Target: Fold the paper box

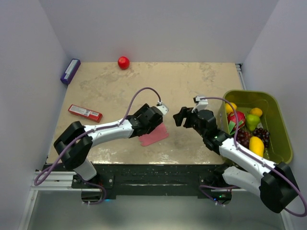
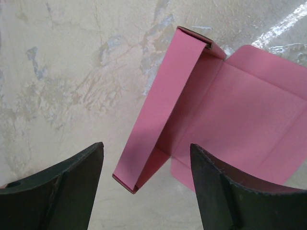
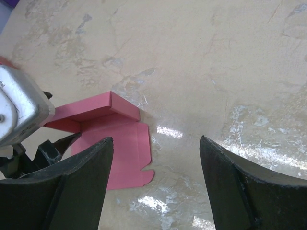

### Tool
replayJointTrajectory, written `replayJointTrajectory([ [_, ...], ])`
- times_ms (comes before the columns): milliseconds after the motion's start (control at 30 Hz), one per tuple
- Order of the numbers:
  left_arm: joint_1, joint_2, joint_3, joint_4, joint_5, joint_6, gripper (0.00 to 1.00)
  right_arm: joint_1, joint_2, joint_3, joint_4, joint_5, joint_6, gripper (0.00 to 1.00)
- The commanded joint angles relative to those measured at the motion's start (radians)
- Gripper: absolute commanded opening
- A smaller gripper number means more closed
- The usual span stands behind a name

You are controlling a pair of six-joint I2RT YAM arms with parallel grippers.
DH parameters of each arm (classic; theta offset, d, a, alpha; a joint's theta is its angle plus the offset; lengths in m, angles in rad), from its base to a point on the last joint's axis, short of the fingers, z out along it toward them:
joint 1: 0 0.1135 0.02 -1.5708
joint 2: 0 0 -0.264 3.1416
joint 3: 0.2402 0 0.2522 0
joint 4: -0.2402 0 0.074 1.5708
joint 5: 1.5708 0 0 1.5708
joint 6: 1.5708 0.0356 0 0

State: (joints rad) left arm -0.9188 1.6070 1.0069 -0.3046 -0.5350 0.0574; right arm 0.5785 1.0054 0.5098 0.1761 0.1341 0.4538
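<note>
Nearest the lens, at the front edge of the table (image 1: 192,81), the two arms are bolted down, and both reach inward toward the middle.

At far left a purple packet (image 1: 70,71) lies against the wall. Closer in is a narrow red bar-shaped packet (image 1: 85,112), and a red ball (image 1: 123,62) rests at the back edge. All three are well apart from the work.

The left gripper (image 2: 145,146) hangs over the paper box (image 1: 154,135), which lies on the table just left of centre, partly under that wrist. Its fingers are spread and grasp nothing; the box's one raised wall (image 2: 158,110) stands in the gap between them, and I cannot tell whether either pad touches it. That long wall is creased upright and looks doubled over along its top edge. Short end pieces also stand up at both ends of it; the rest of the pink card lies flat, with the base panel, the far flap and its rounded tabs all unfolded.

Just right of the box, the right gripper (image 3: 156,140) hovers above bare table with its fingers released and empty. At far right a green bin (image 1: 283,134) holds toy fruit.

By my reading the fold is at an early stage. One side is up, while the other walls, the far tabs and the closing flap remain to be raised and tucked.
</note>
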Motion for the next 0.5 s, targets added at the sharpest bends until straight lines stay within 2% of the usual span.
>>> replayJointTrajectory([
  [0, -0.006, 0.027, 0.058, 0.073, -0.071, 0.052, 0.74, -0.006, 0.005, -0.007, 0.01, -0.045, 0.009, 0.75],
  [67, -0.006, 0.057, 0.074, 0.076, -0.072, 0.059, 0.64, -0.006, 0.009, -0.007, 0.019, -0.047, 0.009, 0.74],
  [100, -0.005, 0.068, 0.081, 0.076, -0.074, 0.059, 0.53, -0.005, 0.009, -0.008, 0.02, -0.045, 0.011, 0.73],
  [200, 0.005, 0.096, 0.094, 0.082, -0.056, 0.061, 0.34, -0.006, -0.007, -0.011, 0.01, -0.041, 0.013, 0.71],
  [300, 0.031, 0.113, 0.104, 0.082, -0.008, 0.047, 0.24, -0.006, -0.031, -0.002, -0.03, -0.034, 0.019, 0.69],
  [467, 0.125, 0.111, 0.111, 0.073, 0.133, -0.017, 0.19, -0.006, -0.07, 0.057, -0.169, -0.044, 0.014, 0.68],
])
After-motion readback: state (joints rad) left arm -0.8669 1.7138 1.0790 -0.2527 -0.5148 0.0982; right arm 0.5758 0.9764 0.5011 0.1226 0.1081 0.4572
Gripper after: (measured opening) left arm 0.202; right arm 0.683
